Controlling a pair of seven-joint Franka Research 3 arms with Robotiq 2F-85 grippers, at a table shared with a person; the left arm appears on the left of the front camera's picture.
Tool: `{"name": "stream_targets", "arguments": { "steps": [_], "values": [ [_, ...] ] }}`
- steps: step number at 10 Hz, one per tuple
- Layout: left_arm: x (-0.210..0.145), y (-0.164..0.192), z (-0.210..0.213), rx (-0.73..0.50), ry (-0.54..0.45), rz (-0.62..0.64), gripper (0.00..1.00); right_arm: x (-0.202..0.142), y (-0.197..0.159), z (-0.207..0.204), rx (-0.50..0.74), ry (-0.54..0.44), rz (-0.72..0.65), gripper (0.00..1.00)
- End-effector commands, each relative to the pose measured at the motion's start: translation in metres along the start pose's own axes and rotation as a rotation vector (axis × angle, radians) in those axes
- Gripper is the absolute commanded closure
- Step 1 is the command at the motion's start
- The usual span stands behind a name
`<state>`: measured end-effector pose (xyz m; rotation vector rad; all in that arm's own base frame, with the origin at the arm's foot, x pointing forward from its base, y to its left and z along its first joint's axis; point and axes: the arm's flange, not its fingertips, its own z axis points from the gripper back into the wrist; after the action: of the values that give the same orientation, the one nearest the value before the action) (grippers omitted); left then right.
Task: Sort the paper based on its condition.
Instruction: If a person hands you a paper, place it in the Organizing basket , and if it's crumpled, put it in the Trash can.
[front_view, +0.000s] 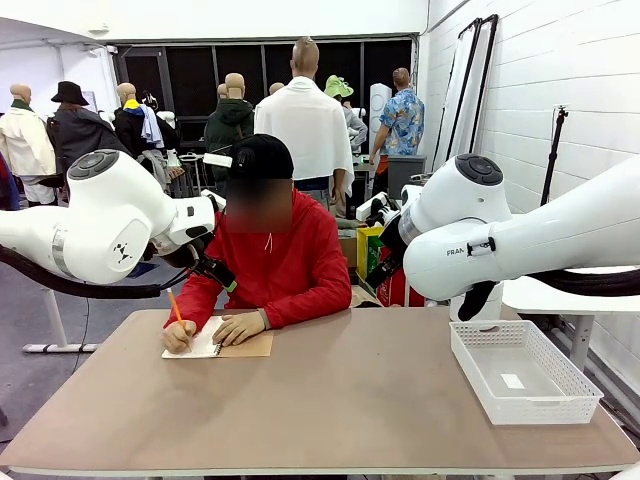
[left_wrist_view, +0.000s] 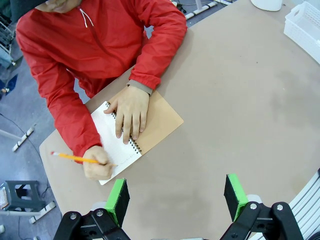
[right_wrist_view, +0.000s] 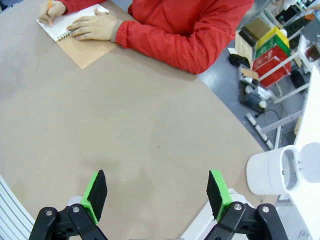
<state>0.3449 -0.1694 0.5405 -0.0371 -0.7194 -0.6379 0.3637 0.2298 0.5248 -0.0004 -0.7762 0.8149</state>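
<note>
With the left claw (left_wrist_view: 176, 182) and the right claw (right_wrist_view: 157, 175) both spread wide and empty above the counter (left_wrist_view: 240, 100), best hold clear of the person's hand (left_wrist_view: 130, 111) until the paper (left_wrist_view: 116, 146), now a white page in the notebook (left_wrist_view: 162, 122), comes free.

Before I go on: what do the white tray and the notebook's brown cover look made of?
The tray looks like moulded plastic, white and slightly glossy: its walls are a fine regular mesh. The notebook cover looks like matte cardboard, plain brown and flat, bound by a wire spiral.
</note>
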Motion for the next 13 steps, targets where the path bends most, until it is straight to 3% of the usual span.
{"name": "stream_targets", "arguments": {
  "steps": [1, 13],
  "values": [
    [-0.0004, -0.0001, -0.0002, -0.004, 0.000, 0.000, 0.00, 0.0001, 0.0000, 0.0001, 0.000, -0.001, 0.000, 0.00],
    [-0.0004, -0.0001, -0.0002, -0.004, 0.000, 0.000, 0.00, 0.0001, 0.0000, 0.0001, 0.000, -0.001, 0.000, 0.00]
  ]
}}
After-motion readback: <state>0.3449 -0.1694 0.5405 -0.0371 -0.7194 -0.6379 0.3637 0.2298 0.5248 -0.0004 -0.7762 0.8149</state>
